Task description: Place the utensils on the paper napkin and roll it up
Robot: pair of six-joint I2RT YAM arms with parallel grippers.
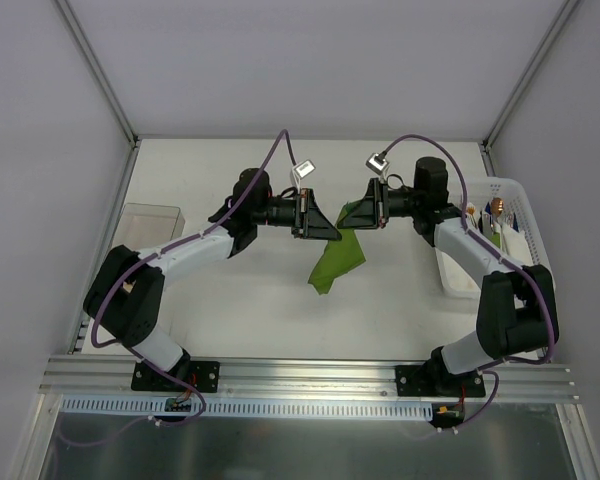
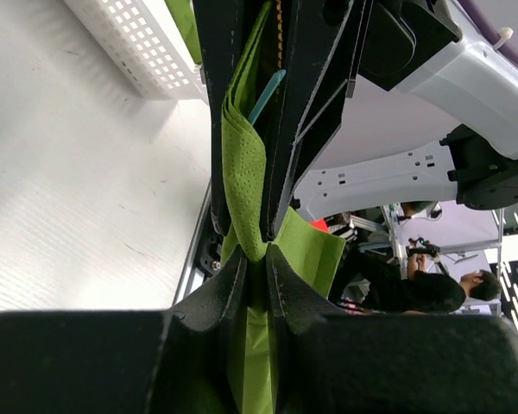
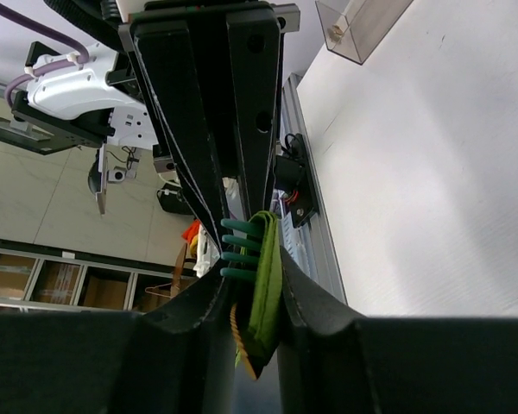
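The olive-green paper napkin (image 1: 338,260) is held in the air between both grippers, and its loose part hangs toward the table. My left gripper (image 1: 330,232) is shut on one folded end of the napkin (image 2: 242,164). My right gripper (image 1: 350,214) faces it, tips almost touching, and is shut on the folded napkin (image 3: 266,276). Teal fork tines (image 3: 240,250) stick out beside the fold, and an orange serrated edge (image 3: 239,332) shows below them. A teal strip (image 2: 268,93) lies inside the fold. A brown-orange piece (image 1: 498,208) lies in the basket.
A white perforated basket (image 1: 525,215) stands at the right table edge, and it also shows in the left wrist view (image 2: 142,43). A clear plastic box (image 1: 152,222) stands at the left, and it also shows in the right wrist view (image 3: 363,26). Grey walls enclose the table.
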